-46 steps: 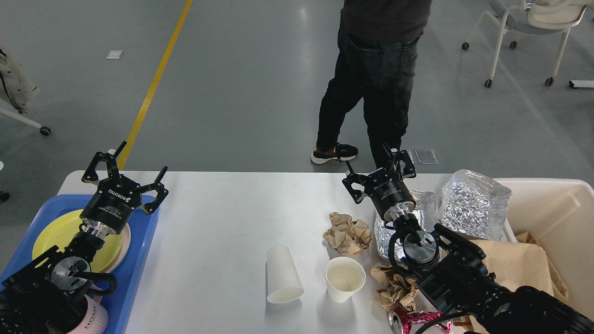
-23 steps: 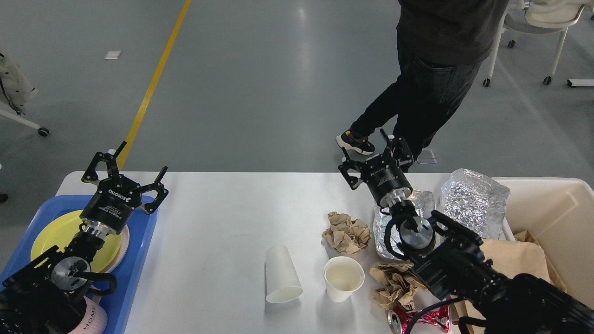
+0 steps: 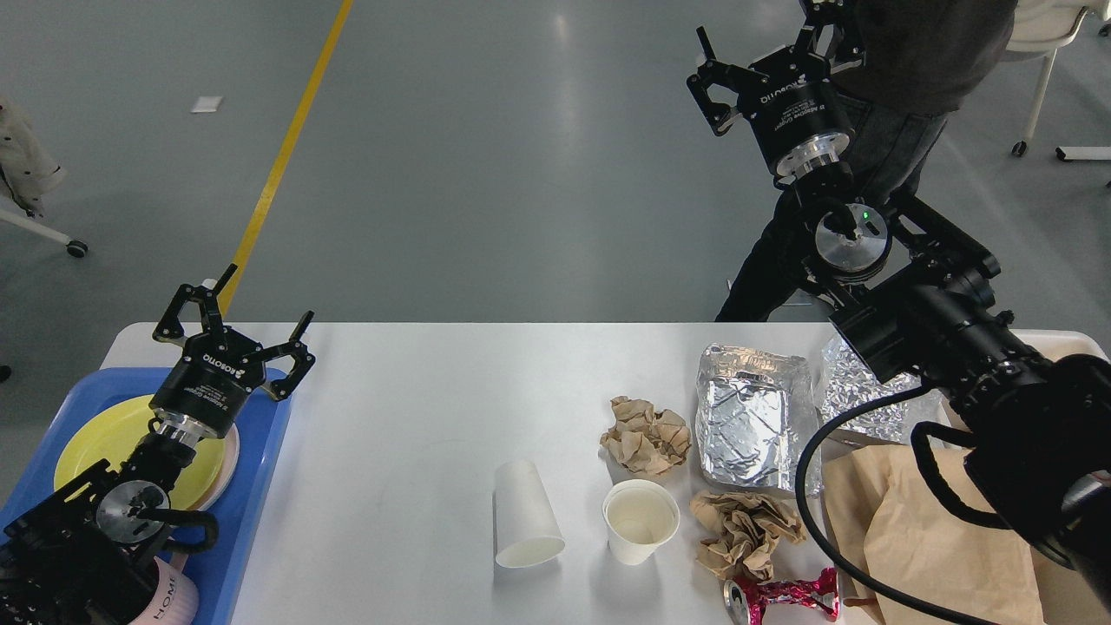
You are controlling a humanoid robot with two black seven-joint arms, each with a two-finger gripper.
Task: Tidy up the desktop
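**Right arm raised high, left arm over the tray, litter spread on the desktop**

The desktop [image 3: 417,417] fills the lower half of the head view, its far edge running across the middle. At 8 o'clock a blue tray [image 3: 260,486] sits on its left end, holding a yellow plate [image 3: 104,438] stacked on a paler plate, and a pink mug [image 3: 174,599] marked HOME at the bottom edge. The left gripper [image 3: 234,317] hangs over the tray's far corner, fingers spread wide and holding nothing.

At 6 o'clock are 2 white paper cups: a cup [image 3: 525,512] lying on its side, mouth toward the camera, and an upright cup [image 3: 640,521] just to its right, apart from it. At 4 o'clock lie 2 crumpled brown paper balls [image 3: 647,434] [image 3: 746,529], a foil container [image 3: 751,425] beside them, and a crushed red can [image 3: 781,597] near the bottom edge. A second foil piece [image 3: 859,391] lies beyond, partly behind the right arm. A brown paper bag [image 3: 920,529] lies at the desktop's right end.

At 1 o'clock the right gripper [image 3: 772,43] is lifted well above the desktop, fingers spread and empty, in front of a person in dark trousers [image 3: 903,130].
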